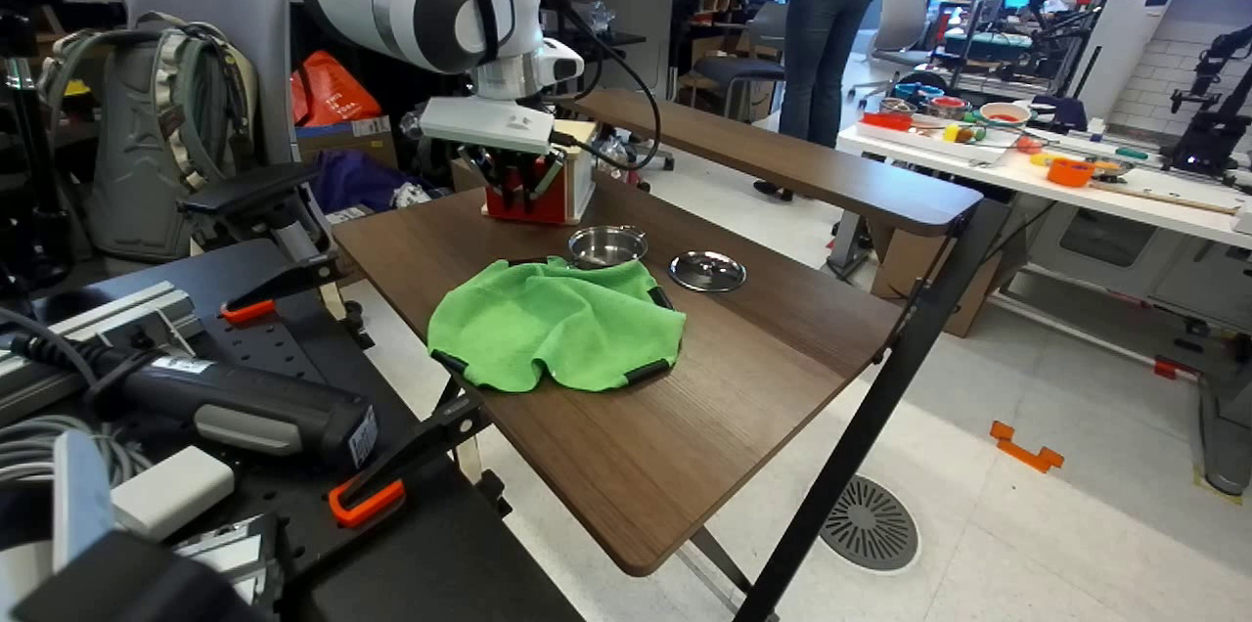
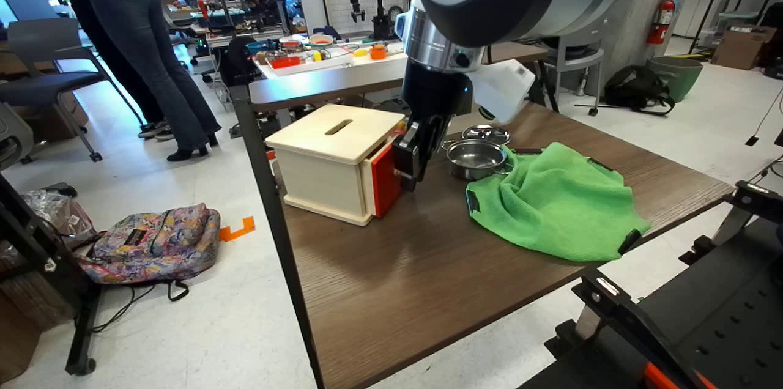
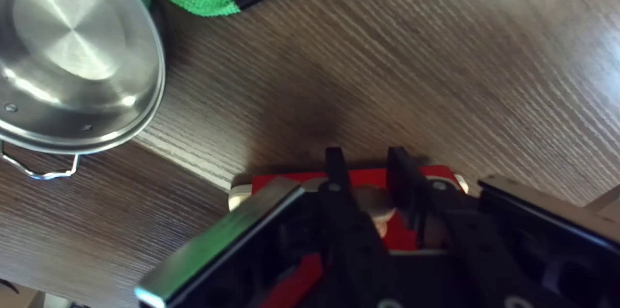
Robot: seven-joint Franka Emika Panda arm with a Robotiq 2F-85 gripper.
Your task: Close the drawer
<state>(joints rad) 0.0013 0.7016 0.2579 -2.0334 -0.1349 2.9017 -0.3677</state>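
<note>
The red-fronted drawer [image 2: 385, 181] sits in a light-wood box [image 2: 318, 184]. A strip of its pale side shows between the red front and the box, so it stands slightly out. The drawer also shows in an exterior view [image 1: 554, 199] and in the wrist view [image 3: 404, 235]. A round knob [image 3: 373, 199] on the front lies between my fingers. My gripper [image 3: 365, 160] points down in front of the drawer, fingers partly closed, close against both sides of the knob; exact contact is dark. The gripper also shows in both exterior views [image 1: 520, 190] [image 2: 408, 176].
A steel pot [image 2: 474, 159] stands on the brown table [image 1: 704, 426] beside the gripper, with its lid [image 1: 707, 272] close by. A green cloth [image 2: 560, 205] lies next to the pot. A raised narrow shelf [image 1: 782, 157] runs along one table side.
</note>
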